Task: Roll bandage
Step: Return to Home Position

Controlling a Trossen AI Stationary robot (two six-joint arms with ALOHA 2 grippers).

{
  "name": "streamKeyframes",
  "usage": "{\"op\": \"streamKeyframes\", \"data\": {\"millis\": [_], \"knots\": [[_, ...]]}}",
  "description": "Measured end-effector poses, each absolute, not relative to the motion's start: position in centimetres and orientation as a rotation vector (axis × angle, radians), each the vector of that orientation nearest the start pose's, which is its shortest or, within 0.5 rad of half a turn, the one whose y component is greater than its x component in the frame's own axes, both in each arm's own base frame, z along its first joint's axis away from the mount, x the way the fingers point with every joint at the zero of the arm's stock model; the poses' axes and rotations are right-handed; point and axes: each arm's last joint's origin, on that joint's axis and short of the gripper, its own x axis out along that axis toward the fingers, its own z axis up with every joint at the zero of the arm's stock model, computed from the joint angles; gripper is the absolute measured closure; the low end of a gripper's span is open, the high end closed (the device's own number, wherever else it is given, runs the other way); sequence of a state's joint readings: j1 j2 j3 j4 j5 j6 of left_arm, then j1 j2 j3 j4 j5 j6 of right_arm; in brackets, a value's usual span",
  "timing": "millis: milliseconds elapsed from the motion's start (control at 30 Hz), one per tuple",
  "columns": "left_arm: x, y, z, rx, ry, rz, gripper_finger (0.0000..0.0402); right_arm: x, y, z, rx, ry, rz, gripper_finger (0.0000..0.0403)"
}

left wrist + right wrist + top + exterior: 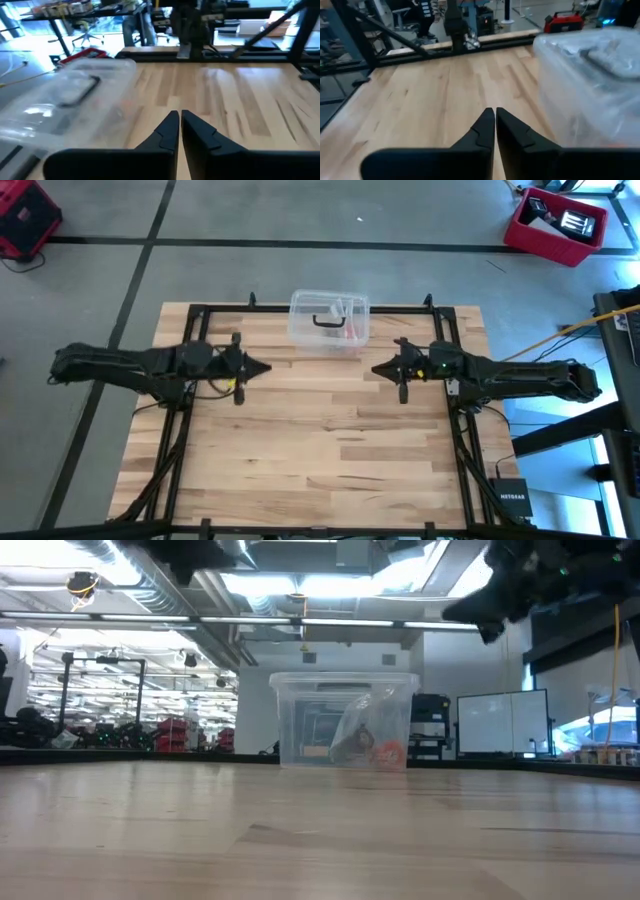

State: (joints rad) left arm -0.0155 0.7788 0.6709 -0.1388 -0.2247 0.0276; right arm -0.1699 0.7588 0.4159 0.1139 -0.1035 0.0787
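No brown bandage lies in the open in any view. A clear plastic box [329, 318] with a lid and a dark handle stands at the table's far middle; the low view [343, 722] shows a small clear bag and something orange inside it. My left gripper [266, 367] hovers above the table at the left, shut and empty, pointing toward the right; it also shows in the left wrist view [180, 122]. My right gripper [376, 369] hovers at the right, shut and empty, pointing left; it also shows in the right wrist view [495, 120].
The wooden table [320, 450] has a black frame along its far edge and sides. A red bin [556, 225] and a red case [25, 220] stand on the floor beyond the table. Bare wood lies between and in front of the grippers.
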Motion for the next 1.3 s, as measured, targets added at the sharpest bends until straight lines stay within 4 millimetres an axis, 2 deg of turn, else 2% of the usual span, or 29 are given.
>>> {"op": "streamKeyframes", "data": {"millis": [167,300,600,733,900,1167,1300], "knots": [[15.6,0.0,25.8,0.012,0.185,0.195,0.0395,15.6,-2.2,22.5,0.132,0.178,-0.008,0.0397],[14.2,0.1,24.2,-0.033,0.156,0.2,0.0399,14.5,-1.9,22.3,0.147,0.115,0.01,0.0392],[12.6,0.2,22.3,-0.11,0.115,0.205,0.04,12.1,-1.6,21.1,0.186,0.015,0.003,0.0399],[12.2,0.2,22.1,-0.125,0.096,0.204,0.0397,11.5,-1.7,20.3,0.205,-0.016,-0.059,0.0394],[11.9,0.2,21.6,-0.13,0.07,0.203,0.04,11.0,-1.7,19.3,0.205,-0.042,-0.095,0.0399],[11.1,0.2,19.7,-0.15,0.016,0.201,0.04,10.6,-1.6,18.5,0.225,-0.062,-0.082,0.0398],[10.5,0.3,19.5,-0.151,-0.026,0.198,0.0398,10.5,-1.6,18.1,0.227,-0.06,-0.083,0.04]]}}
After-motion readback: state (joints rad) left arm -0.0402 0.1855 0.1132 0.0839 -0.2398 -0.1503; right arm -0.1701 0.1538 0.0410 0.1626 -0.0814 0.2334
